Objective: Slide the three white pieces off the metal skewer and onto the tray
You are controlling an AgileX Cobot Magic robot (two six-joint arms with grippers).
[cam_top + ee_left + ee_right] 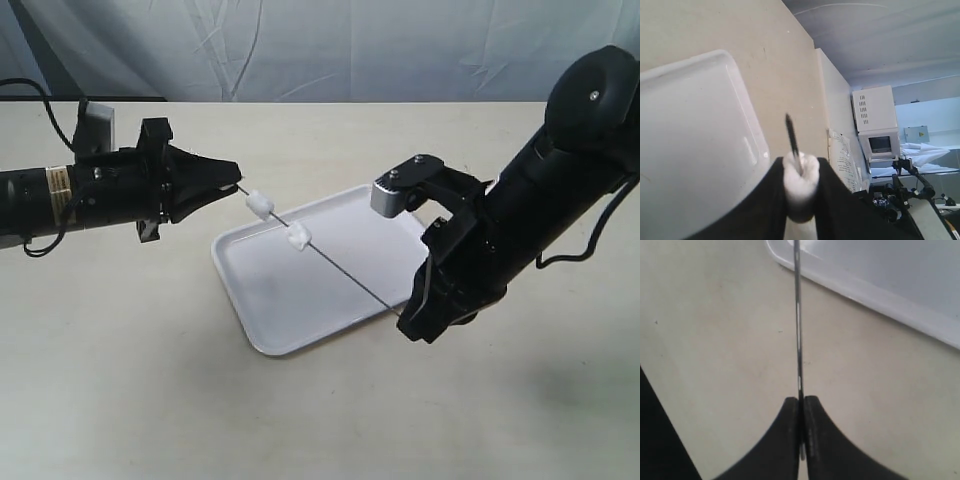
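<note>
Exterior view: the metal skewer (pixel 340 268) is stretched between both arms, crossing above the tray (pixel 232 300) so that whatever comes free should land in it rather than on the counter (pixel 120 390). At the tray's near right corner the right hand (pixel 408 320) is pressed together on the rod's end, anchoring it. One white piece (pixel 259 205) and a second piece (pixel 298 238) hang threaded by the tray's far left side. The left hand (pixel 232 181) meets the far left end. Its fingers (pixel 765 205) seem to pinch the third piece (pixel 800 187), though that close view is blurry.

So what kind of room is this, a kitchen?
Probably a robot lab, not a kitchen: a black robot arm over a plain table, a curtain backdrop, and a white equipment box.
</note>
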